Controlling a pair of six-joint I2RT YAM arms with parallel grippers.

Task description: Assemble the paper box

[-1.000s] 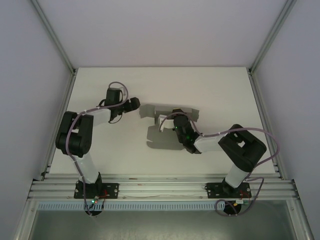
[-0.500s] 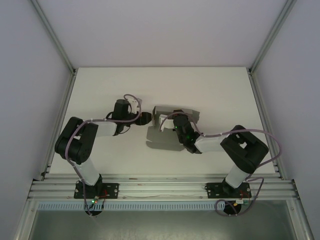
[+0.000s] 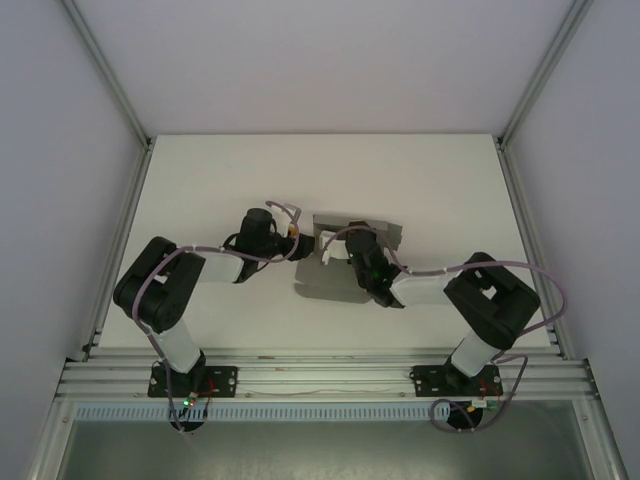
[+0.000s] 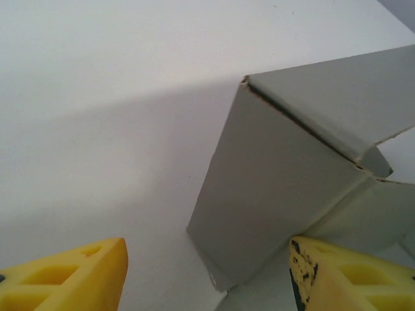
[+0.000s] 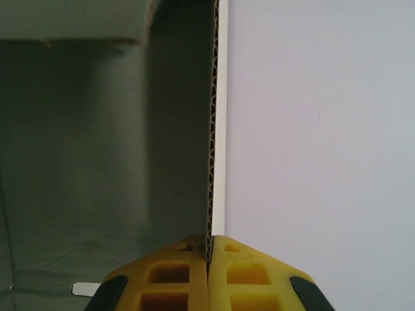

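Right wrist view: right gripper [image 5: 209, 251] clamped on a raised wall of the paper box [image 5: 97, 129]; left gripper [image 4: 207, 265] gapes open beside a side panel. Judged part-folded, flaps not yet closed

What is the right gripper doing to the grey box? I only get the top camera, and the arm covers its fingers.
Observer: The right wrist camera shows the right gripper shut on the paper box: a cardboard edge is pinched between its yellow fingers.
Operator: Is the left one grabbing too?
Observer: No. On the left wrist camera the left gripper is open, with an upright panel just ahead of it.
Operator: So it's not flat?
Observer: Right; a flap bends away from that panel along a crease.
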